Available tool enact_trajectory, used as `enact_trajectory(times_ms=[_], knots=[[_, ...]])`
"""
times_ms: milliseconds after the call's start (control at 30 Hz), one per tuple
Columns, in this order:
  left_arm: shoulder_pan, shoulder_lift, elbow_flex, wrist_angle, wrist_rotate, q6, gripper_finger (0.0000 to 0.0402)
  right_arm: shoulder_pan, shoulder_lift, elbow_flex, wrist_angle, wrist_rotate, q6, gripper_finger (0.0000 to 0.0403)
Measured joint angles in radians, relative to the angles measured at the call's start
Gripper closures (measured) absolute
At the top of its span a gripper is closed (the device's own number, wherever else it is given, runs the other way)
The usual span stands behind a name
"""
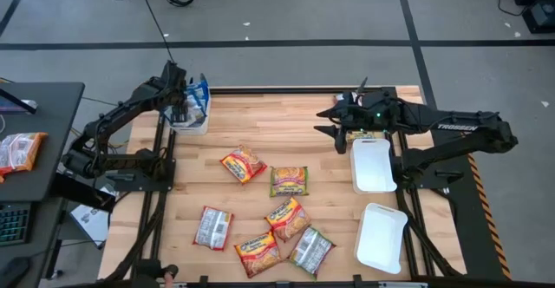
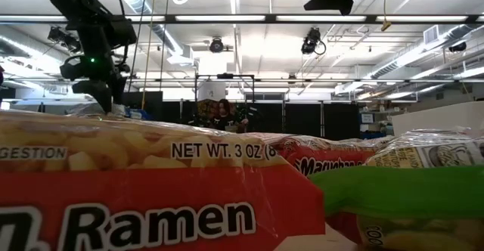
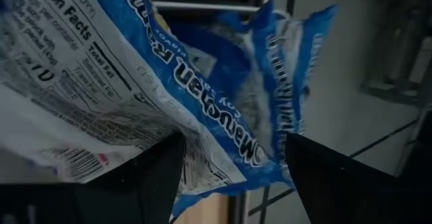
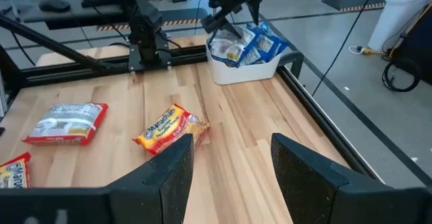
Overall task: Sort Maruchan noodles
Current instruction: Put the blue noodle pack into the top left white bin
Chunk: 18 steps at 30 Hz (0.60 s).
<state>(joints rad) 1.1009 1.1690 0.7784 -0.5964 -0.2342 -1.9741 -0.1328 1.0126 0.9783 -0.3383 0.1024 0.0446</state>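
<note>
left gripper fingers apart over the far-left tray of blue packets (upright, crammed); risk: one snags, tips out. right gripper fingers apart, empty.

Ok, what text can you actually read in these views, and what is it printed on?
"NET WT. 3 OZ" and "Ramen": red packet nearest the low camera.
"Maruchan", partly hidden: red packet behind it.
"Nutrition Facts" and "Maruchan Ramen": blue packet at the left gripper.
"Maruchan": orange packet in the right wrist view.
"TROSSEN": right arm.
Fine print on the packets: too small to read.
</note>
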Motion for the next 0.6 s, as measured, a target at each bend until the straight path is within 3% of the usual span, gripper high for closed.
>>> enact_trajectory(times_ms=[333, 600], knots=[[-0.072, 0.0, 0.0, -0.16, 0.025, -0.001, 0.0139, 0.009, 0.0, 0.0, -0.024, 0.001, -0.004, 0.02], [-0.084, 0.0, 0.0, -0.162, 0.044, 0.25, 0.0143, 0.003, 0.0, 0.0, -0.023, 0.005, -0.03, 0.02]])
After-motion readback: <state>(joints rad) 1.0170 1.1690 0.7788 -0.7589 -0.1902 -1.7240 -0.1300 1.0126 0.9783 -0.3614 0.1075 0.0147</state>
